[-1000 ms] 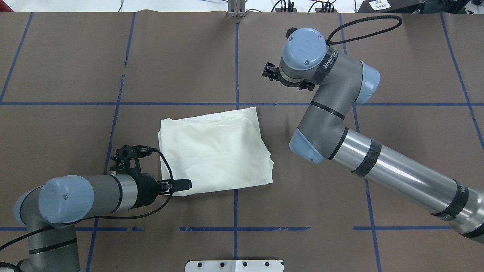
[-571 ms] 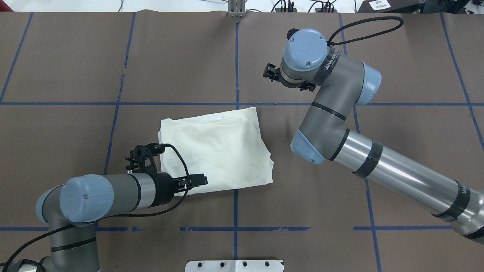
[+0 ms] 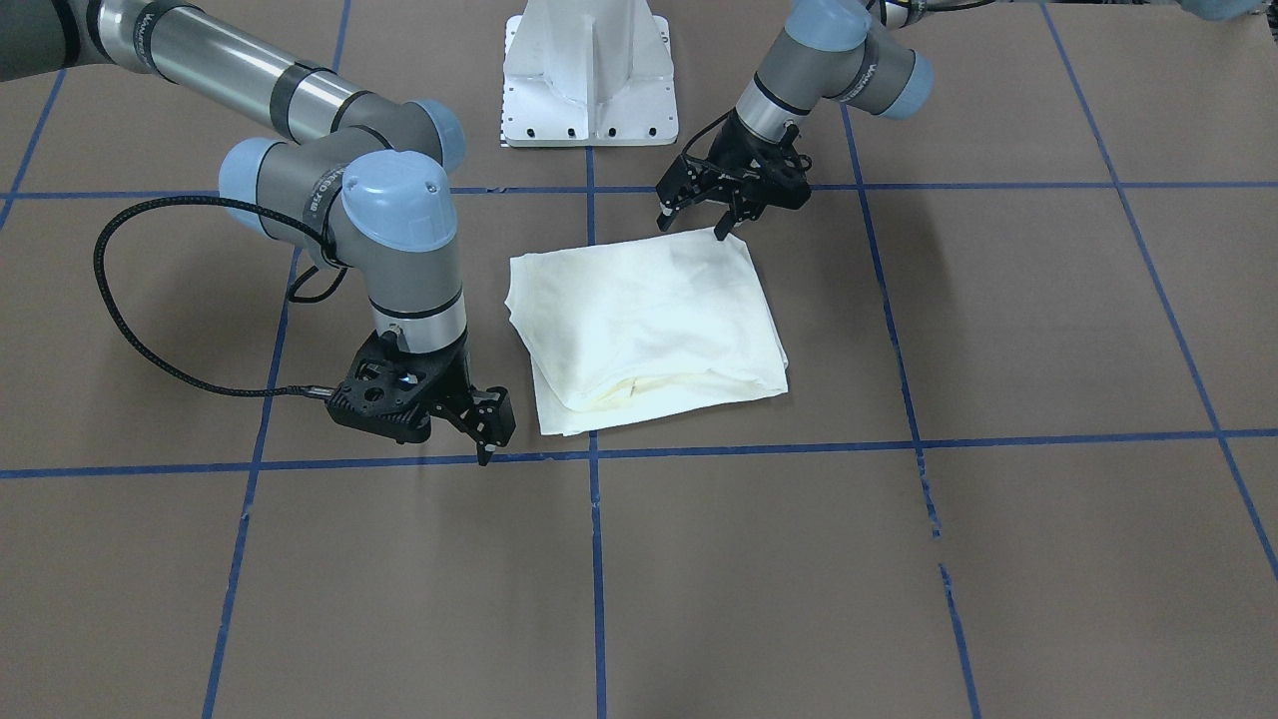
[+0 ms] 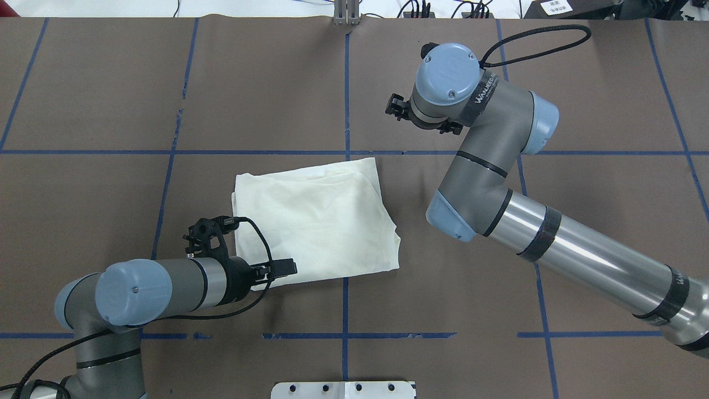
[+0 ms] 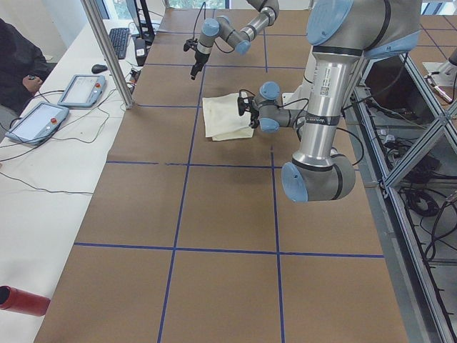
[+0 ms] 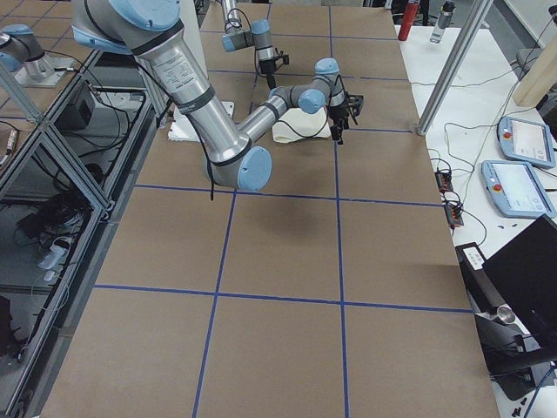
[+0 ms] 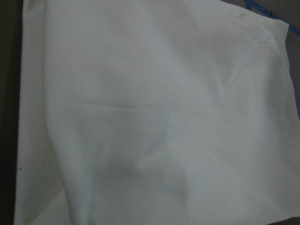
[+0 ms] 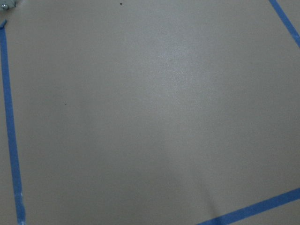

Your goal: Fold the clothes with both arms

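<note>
The clothes are one cream shirt (image 4: 316,221), folded into a rough rectangle with its plain side up, lying flat mid-table (image 3: 649,320). No print shows. My left gripper (image 3: 691,228) is open, its fingertips hovering at the shirt's robot-side corner and holding nothing; from overhead it (image 4: 285,269) overlaps that edge. The left wrist view is filled with the cream cloth (image 7: 150,112). My right gripper (image 3: 487,439) stands low over bare table beside the shirt's far corner, apart from the cloth, and its jaws are open. Overhead, the right gripper (image 4: 394,105) peeks out from under its wrist.
The brown table cover (image 4: 111,83) carries a grid of blue tape lines (image 4: 346,94). The white pedestal base (image 3: 589,90) stands at the robot's side. A black cable (image 3: 130,320) loops off the right wrist. Control tablets (image 5: 78,89) and a person's sleeve (image 5: 14,64) are beside the table.
The left arm swung rightward, carrying its gripper along the shirt's near edge, then eased back slightly. The right arm shifted only a little. The shirt has not moved.
</note>
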Robot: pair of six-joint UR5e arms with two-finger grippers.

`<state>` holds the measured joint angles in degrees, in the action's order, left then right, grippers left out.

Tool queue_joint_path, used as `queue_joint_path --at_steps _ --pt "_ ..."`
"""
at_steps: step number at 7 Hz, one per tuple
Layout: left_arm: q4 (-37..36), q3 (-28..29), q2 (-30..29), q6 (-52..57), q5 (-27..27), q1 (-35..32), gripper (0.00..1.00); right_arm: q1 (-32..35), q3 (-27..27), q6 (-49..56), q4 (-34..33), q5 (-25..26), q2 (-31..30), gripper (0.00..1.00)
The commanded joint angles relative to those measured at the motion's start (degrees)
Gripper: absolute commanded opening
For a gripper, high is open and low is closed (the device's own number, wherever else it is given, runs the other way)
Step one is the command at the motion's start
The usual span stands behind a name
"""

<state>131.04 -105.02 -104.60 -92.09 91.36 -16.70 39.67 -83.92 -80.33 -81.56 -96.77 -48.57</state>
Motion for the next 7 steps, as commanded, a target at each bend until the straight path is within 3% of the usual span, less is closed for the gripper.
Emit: queue_joint_path --at_steps 1,5,6,7 --pt "0.0 0.9 0.6 0.0 0.1 0.2 0.99 -0.1 0.0 0.0 0.0 0.0 0.0 1.0" --pt "-0.7 -1.3 0.7 0.3 0.5 -0.3 0.99 -0.1 -0.4 0.3 0.0 -0.1 -0.1 1.0" --pt "-3.0 -4.8 1.5 3.1 2.9 -0.4 0.99 -0.1 -3.1 1.2 -0.2 -1.5 -2.1 1.0" --pt "-9.9 -8.8 1.7 6.5 3.7 -1.0 0.99 2.1 -6.7 7.2 -1.0 -7.0 -4.1 1.0"
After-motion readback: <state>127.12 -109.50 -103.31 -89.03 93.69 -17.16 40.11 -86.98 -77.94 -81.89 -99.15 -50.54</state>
